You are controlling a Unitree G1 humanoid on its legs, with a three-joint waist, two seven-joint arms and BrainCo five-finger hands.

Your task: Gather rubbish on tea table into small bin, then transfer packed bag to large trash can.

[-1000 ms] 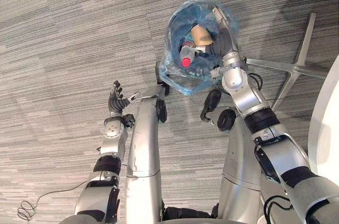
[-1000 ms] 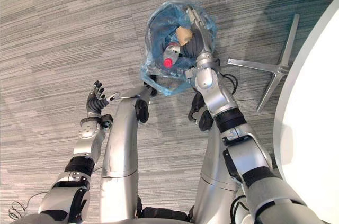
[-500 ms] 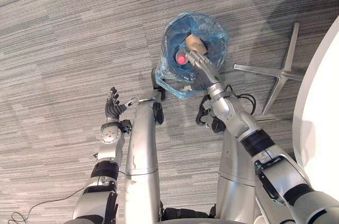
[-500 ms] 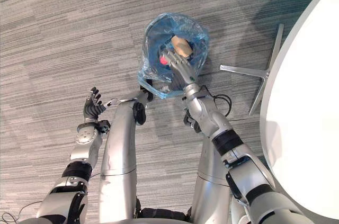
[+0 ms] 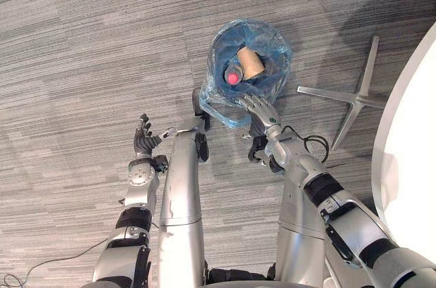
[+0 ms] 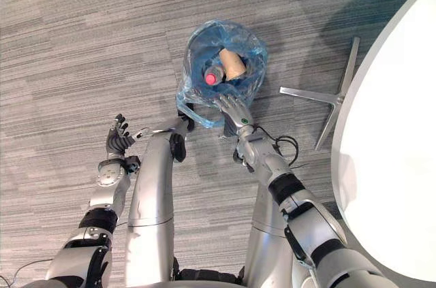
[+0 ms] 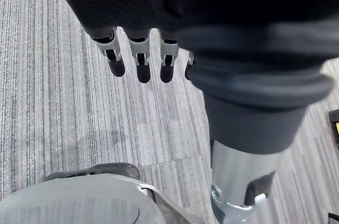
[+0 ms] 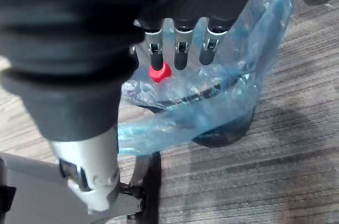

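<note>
**Blue plastic bag lining the small bin, right hand at its near edge**

Blue see-through plastic is lining the small bin [image 8: 225, 131], and this bag [image 5: 216, 94] is spilling over the rim in loose folds on the side nearest the robot. The bin is standing on grey striped carpet [image 5: 82, 43], with the bag's mouth gaping upward. Two pieces of rubbish are lying inside and touching each other: a bottle [image 5: 234, 71] with its red cap pointing up, and a brown cardboard tube [image 5: 250, 62] just beside it.

The right hand [image 5: 257, 107] is hanging over the near edge of the bag. Its fingers [image 8: 181, 49] are stretched out straight and slightly spread, gripping nothing. Their dark tips are reaching towards the bag's opening, and it is not possible to tell whether they are touching the plastic.

The left hand [image 5: 144, 139] is hovering over bare carpet, well apart from the bin on the robot's left. Its fingers are hanging relaxed and its palm is empty.

A metal star-shaped chair base [image 5: 347, 97] is lying on the carpet to the right of the bin. The curved edge of a white table [image 5: 409, 158] is showing further right.
</note>
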